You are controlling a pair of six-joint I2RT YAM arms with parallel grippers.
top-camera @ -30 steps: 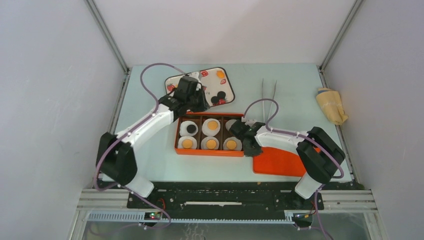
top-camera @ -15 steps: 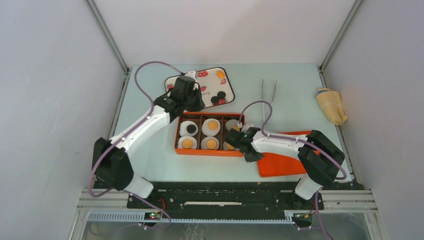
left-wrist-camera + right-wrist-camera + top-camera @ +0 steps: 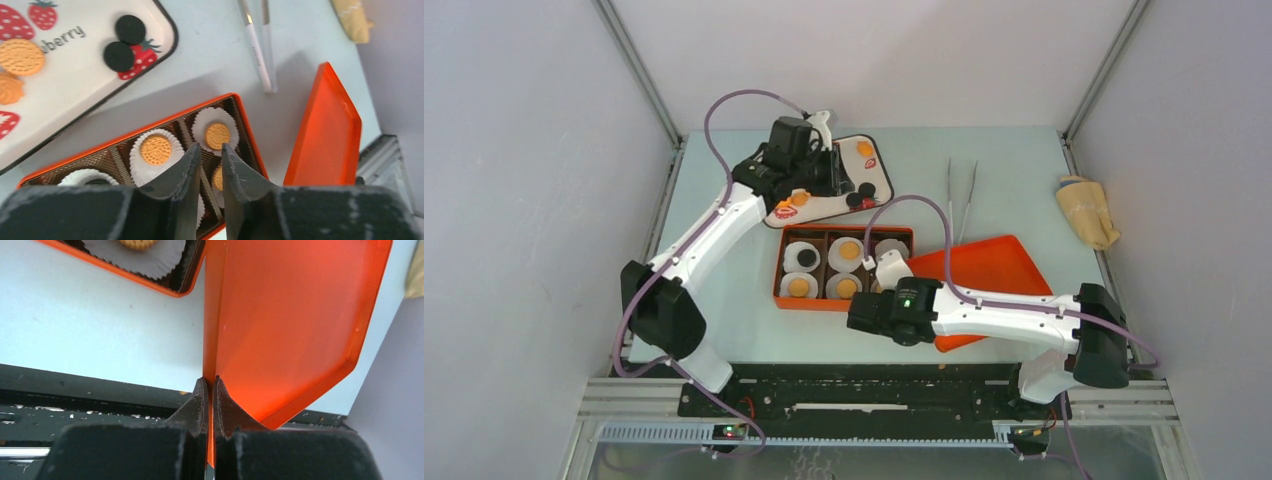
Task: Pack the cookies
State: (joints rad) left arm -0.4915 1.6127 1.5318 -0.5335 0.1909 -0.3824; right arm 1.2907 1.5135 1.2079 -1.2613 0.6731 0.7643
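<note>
Left wrist first: the tray [image 3: 80,85] carries strawberry prints and the letters "berry", with the start of the word cut off. Loose cookies [image 3: 21,56] lie on it, orange ones at the left and two black ones at the right end. The left gripper [image 3: 208,150] has its fingers a narrow gap apart, with nothing between them and touching nothing. Past the tips, the box [image 3: 250,135] holds orange cookies in white cups [image 3: 170,165], and the lid [image 3: 327,135] stands tilted on its right.

Right wrist: the right gripper [image 3: 210,382] is pressed tight on the lid's edge, pinching it. The lid slants up off the table [image 3: 100,330].

From the top, the left gripper hangs over the tray's middle. The box sits mid-table with one black and three orange cookies showing. The right gripper covers its near right corner.
</note>
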